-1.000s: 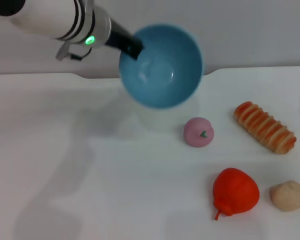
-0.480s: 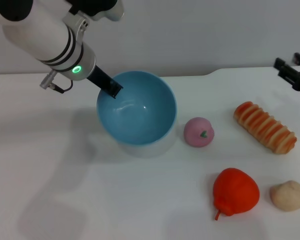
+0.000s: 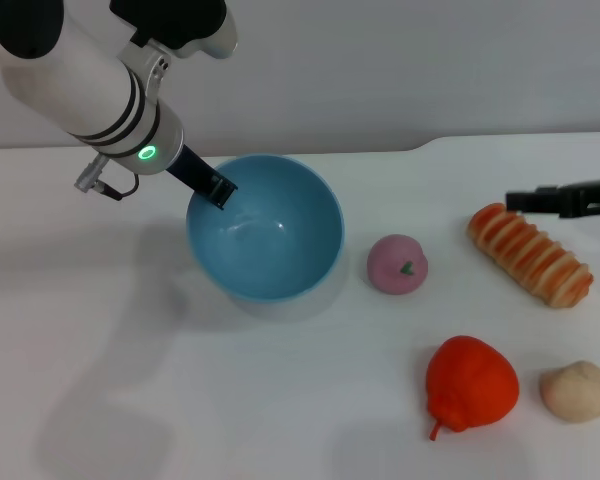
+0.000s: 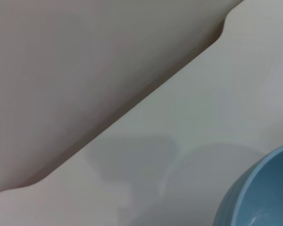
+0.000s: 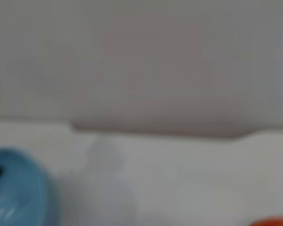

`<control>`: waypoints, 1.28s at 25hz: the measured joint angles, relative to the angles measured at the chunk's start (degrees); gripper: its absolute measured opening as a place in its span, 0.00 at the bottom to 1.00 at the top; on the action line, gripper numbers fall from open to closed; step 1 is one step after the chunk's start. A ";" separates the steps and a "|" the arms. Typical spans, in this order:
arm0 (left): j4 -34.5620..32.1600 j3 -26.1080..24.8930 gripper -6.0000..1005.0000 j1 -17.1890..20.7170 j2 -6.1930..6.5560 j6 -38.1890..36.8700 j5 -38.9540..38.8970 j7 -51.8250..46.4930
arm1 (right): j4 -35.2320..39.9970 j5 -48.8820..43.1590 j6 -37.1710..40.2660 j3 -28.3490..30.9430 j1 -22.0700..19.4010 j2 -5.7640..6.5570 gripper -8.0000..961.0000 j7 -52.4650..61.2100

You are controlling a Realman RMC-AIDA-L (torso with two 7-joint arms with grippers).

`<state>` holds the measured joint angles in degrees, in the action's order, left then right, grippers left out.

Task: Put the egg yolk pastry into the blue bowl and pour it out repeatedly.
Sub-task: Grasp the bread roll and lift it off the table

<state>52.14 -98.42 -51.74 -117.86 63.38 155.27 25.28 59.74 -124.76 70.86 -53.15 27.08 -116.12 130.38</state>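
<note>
The left gripper [image 3: 218,188] pinches the far-left rim of the blue bowl [image 3: 265,240], one dark finger reaching inside the wall. The bowl is tilted, its mouth facing up and toward the near right, so the pale inside wall shows. Whether its base touches the white surface [image 3: 230,390] cannot be told; a faint shadow lies under its near edge. Nothing shows inside the bowl. In the left wrist view only a curved piece of the bowl's blue outer wall [image 4: 259,193], its rim and part of its inside appear over the surface, with the far wall beyond.

The egg yolk pastry [image 3: 577,390] lies on the surface at the near right, well apart from the bowl. It is a rounded beige lump, slightly flattened, its longer side running left to right. Just beside it on the left stands a red pepper-like fruit [image 3: 470,383], its small stem pointing to the near left. Between that fruit and the bowl sits a pink ball [image 3: 397,264] with a green mark, near the bowl's right side but not touching. Farther right lies a striped bread roll [image 3: 530,254], its long axis running from far left to near right.

The right gripper [image 3: 540,199] reaches in from the right edge, hovering over the far end of the bread roll; I cannot tell how its fingers stand. The right wrist view shows the bowl [image 5: 16,188] far off and a sliver of the bread roll.
</note>
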 joint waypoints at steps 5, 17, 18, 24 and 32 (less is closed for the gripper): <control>-0.18 -0.02 0.00 0.43 0.00 -1.19 0.03 -0.46 | 0.14 -3.89 8.63 0.06 3.09 1.17 0.44 6.11; -1.53 -0.02 0.01 -0.09 0.00 -3.51 -0.09 -0.50 | -0.26 -10.78 23.67 7.72 3.53 2.37 0.44 13.03; -1.53 -0.03 0.01 -0.24 0.00 -3.57 -0.10 -0.50 | -0.26 -12.06 24.24 7.99 3.56 2.41 0.44 13.50; -1.59 -0.02 0.01 -0.55 0.00 -4.08 -0.10 -0.50 | -1.82 -16.60 26.22 9.54 3.72 2.81 0.44 14.77; -1.91 0.10 0.01 -0.60 -0.03 -4.39 -0.30 -0.50 | -6.51 -20.66 27.18 12.07 3.90 3.45 0.43 14.89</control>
<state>50.23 -98.32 -52.34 -117.89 58.99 154.97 24.78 53.23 -145.42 98.03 -41.08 30.99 -112.67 145.27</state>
